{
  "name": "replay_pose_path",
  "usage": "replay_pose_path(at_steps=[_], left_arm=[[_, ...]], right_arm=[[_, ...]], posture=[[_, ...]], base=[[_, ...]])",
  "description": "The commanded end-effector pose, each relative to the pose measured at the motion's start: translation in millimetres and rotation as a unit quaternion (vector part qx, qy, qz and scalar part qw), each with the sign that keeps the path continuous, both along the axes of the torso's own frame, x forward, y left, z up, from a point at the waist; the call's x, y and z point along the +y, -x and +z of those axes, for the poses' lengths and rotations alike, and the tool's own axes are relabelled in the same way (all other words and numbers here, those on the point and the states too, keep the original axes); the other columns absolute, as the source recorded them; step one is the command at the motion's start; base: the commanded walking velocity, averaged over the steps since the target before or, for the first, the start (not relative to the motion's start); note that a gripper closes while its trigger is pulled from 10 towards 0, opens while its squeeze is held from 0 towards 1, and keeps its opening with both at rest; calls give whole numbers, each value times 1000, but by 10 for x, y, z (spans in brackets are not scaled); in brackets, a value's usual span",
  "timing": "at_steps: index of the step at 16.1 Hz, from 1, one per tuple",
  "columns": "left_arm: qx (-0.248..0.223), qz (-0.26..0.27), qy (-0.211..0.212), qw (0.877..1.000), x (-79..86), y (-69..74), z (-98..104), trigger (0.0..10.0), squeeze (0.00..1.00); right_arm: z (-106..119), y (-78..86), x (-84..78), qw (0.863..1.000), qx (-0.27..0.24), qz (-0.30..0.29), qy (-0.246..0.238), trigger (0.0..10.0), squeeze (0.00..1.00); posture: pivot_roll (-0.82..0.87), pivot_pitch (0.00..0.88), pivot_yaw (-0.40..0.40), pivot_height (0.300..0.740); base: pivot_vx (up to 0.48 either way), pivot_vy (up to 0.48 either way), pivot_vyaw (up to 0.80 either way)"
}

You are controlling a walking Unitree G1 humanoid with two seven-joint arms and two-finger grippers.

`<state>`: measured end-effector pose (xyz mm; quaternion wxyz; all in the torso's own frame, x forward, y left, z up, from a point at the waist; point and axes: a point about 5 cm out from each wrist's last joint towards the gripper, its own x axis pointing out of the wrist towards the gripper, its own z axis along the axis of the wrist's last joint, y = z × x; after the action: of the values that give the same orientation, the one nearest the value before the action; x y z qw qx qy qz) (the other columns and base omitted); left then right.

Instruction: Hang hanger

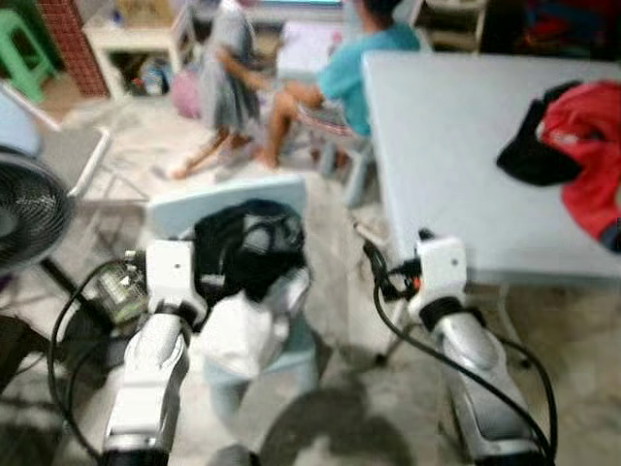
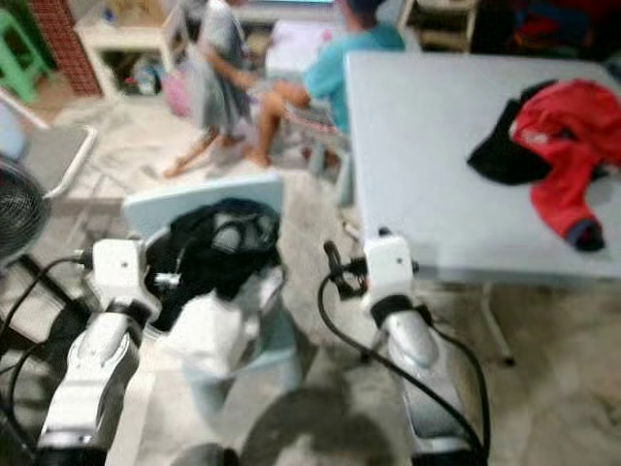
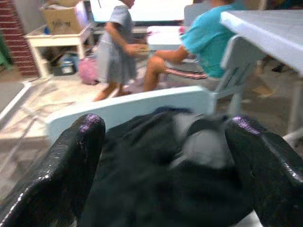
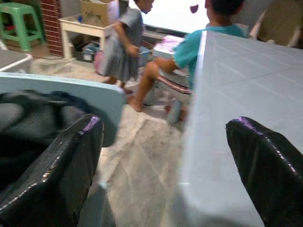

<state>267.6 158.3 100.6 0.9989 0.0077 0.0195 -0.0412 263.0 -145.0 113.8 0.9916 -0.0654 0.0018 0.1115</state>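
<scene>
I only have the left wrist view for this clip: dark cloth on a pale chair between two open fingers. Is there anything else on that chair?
Observer: Yes, a white garment lies on the seat below the black clothes, spilling over the seat's front edge.
Operator: Where is the right pincer?
Observer: The right pincer is open, between the chair and the grey table.
Operator: Anything on that table?
Observer: A red jacket over a black garment, near its far right side.

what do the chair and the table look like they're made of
The chair looks like pale blue moulded plastic: one smooth, matte piece with rounded edges. The table has a pale, flat, faintly glossy top, likely plastic or laminate; blur leaves it open. Its legs look like thin metal tubing.
</scene>
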Motion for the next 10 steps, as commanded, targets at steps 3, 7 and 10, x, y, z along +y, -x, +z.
replay_pose_path(at_steps=[3, 7, 10], left_arm=[[0, -7, -2, 1000, -60, 5, 2, 10000, 0], [15, 8, -6, 1000, -11, -17, -48, 10000, 0], [36, 13, -15, 999, 13, -56, -94, 10000, 0]], right_arm=[[7, 3, -68, 1000, -3, -8, 5, 10000, 0], [-2, 15, -97, 1000, -1, -14, 4, 10000, 0], [3, 24, -133, 1000, 0, -17, 6, 10000, 0]], posture=[[-4, 77, -38, 740], [-13, 82, -36, 740], [-22, 97, -39, 740]], base=[[340, 0, 712], [0, 0, 0], [0, 0, 0]])
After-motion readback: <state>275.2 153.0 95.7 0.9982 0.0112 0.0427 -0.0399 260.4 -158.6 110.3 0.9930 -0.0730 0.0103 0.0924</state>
